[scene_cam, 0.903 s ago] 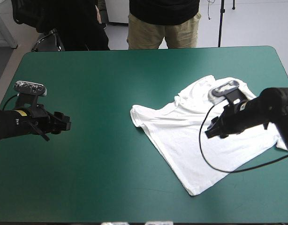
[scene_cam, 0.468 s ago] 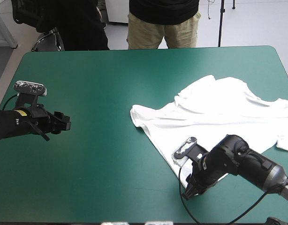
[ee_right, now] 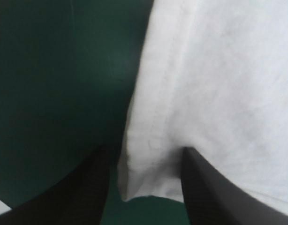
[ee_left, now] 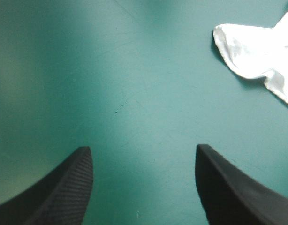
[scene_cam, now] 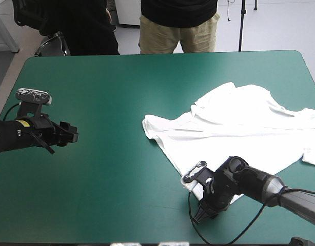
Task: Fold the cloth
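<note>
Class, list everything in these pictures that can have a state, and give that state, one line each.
T-shirt: spread out, rumpled toward the far edge, not yet folded.
Left gripper: open, over bare teal-green cover, clear of the T-shirt.
Right gripper: open, the T-shirt's near hem corner between its fingers.

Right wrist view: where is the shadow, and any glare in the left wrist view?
Right wrist view: the teal-green cover beside the T-shirt is deeply shadowed. Left wrist view: a pale sheen on the cover ahead of the left hand.
</note>
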